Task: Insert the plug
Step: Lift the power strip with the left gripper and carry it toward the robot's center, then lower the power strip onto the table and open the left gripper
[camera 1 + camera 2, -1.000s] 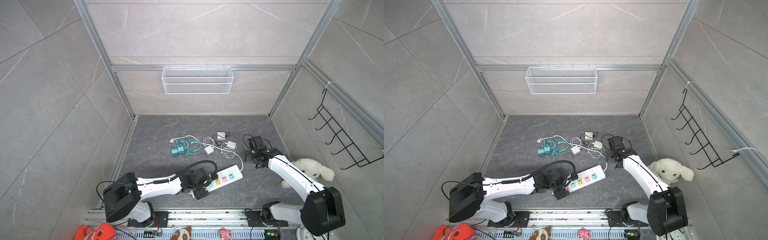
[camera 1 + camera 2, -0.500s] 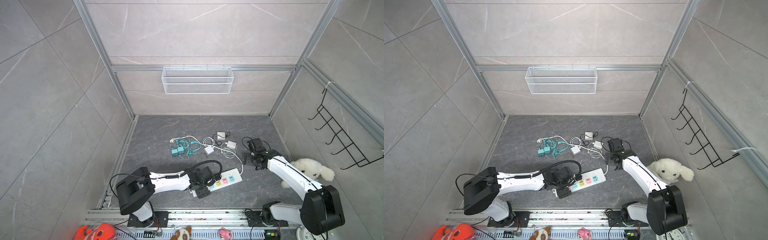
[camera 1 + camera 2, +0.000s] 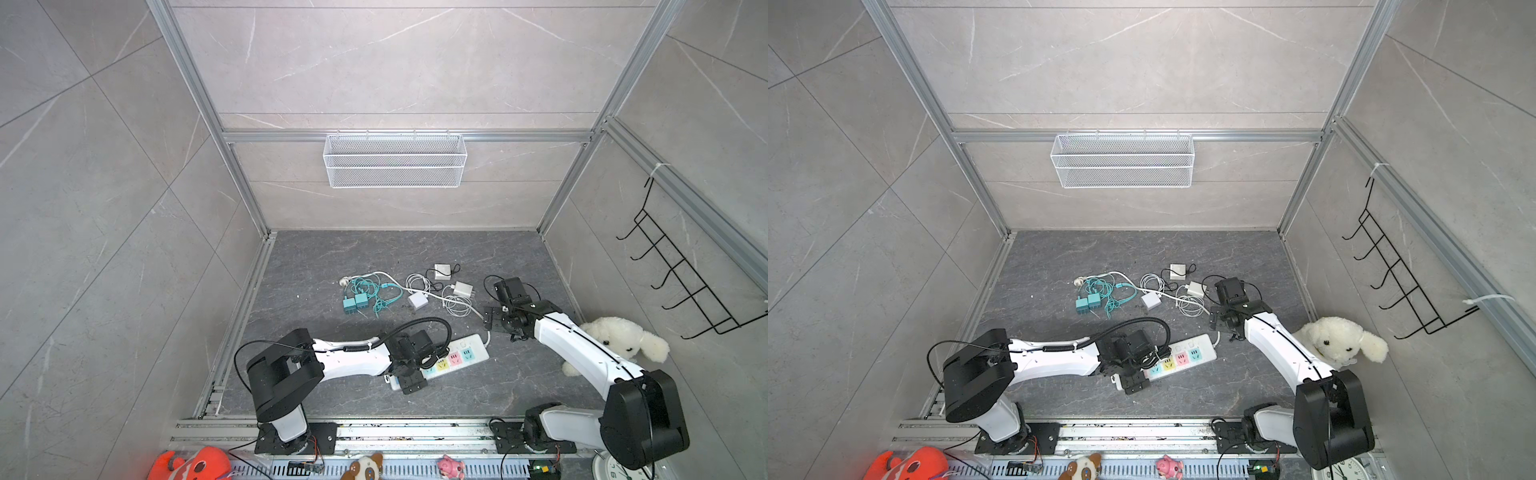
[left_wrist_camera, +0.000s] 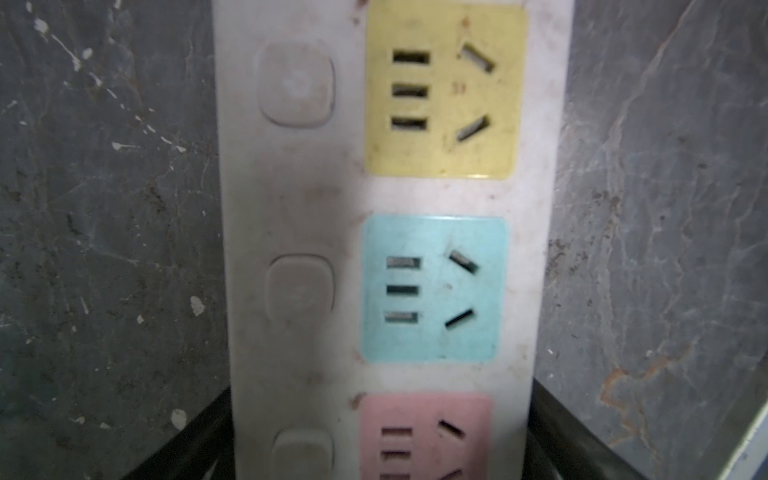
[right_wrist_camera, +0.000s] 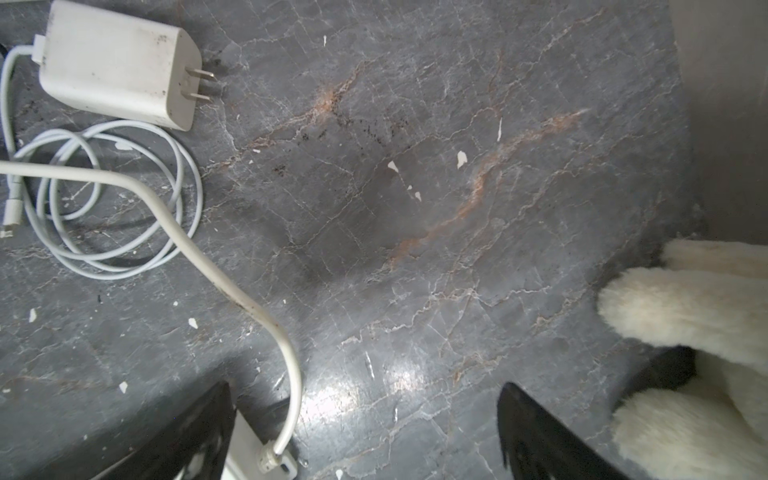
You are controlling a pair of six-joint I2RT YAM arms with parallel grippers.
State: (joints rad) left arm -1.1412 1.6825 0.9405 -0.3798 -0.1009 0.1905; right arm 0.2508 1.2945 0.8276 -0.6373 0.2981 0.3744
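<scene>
The white power strip with yellow, blue and pink sockets lies on the dark floor. My left gripper straddles its near-left end. Both black fingers sit right against the strip's sides, and I cannot make out whether they press on it. A white charger plug with two bare prongs lies beside its coiled cable. My right gripper hovers open over bare floor just beyond the strip's cord end, and the plug is well clear of its fingers.
Two more white chargers and a pair of teal plugs with tangled cords lie farther back. A white plush dog sits by the right wall, close to my right arm. A wire basket hangs on the back wall.
My left arm's elbow has swung right while its gripper stayed over the strip's end. My right gripper has drifted slightly nearer, still open.
</scene>
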